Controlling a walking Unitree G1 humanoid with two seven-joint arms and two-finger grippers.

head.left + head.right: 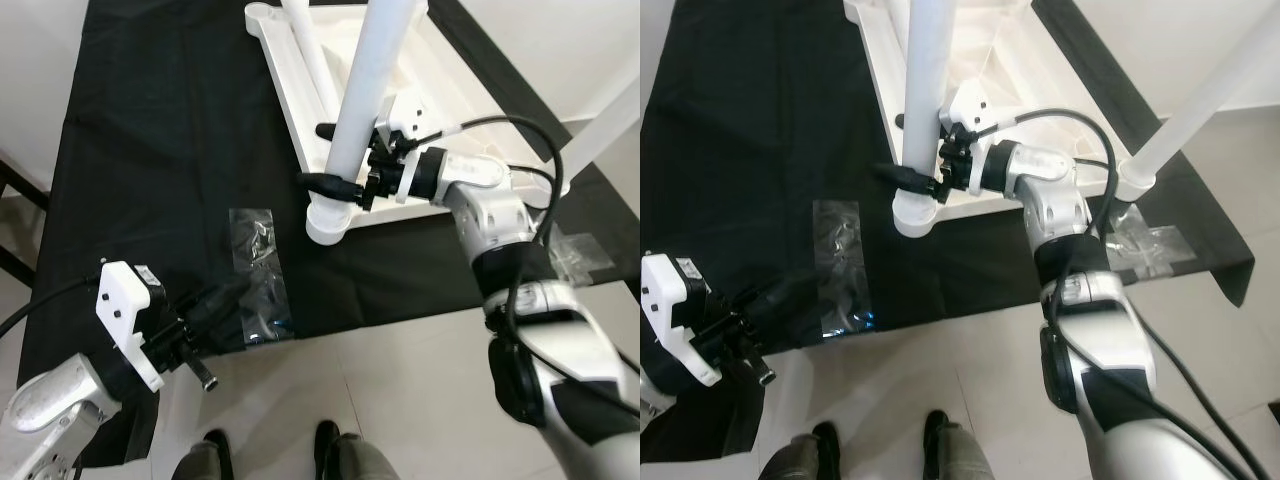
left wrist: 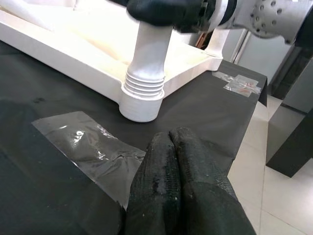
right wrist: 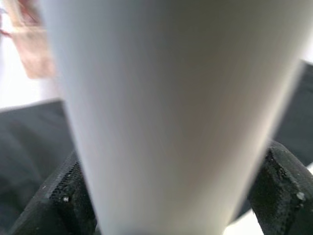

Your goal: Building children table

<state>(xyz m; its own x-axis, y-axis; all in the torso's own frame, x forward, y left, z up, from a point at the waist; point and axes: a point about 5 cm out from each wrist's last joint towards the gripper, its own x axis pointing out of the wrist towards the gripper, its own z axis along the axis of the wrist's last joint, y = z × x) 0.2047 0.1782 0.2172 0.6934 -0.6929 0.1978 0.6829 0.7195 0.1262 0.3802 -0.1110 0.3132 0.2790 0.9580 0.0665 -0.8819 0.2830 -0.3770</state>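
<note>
The white plastic table leg, standing upright in the near corner socket of the upturned white plastic tabletop on the black cloth-covered worktop, is pinched by the right end effector, while the left end effector, fingers pressed together, rests at the worktop's near edge beside a clear plastic bag.

Bright, even room light falls from above. The white table nearly blows out against the black cloth. A plastic bag on the cloth throws small glints. Head views are sharp, bending slightly at the edges. In the right wrist view the leg is a soft, unfocused blur; the left wrist view is crisp, its fingers dark.
</note>
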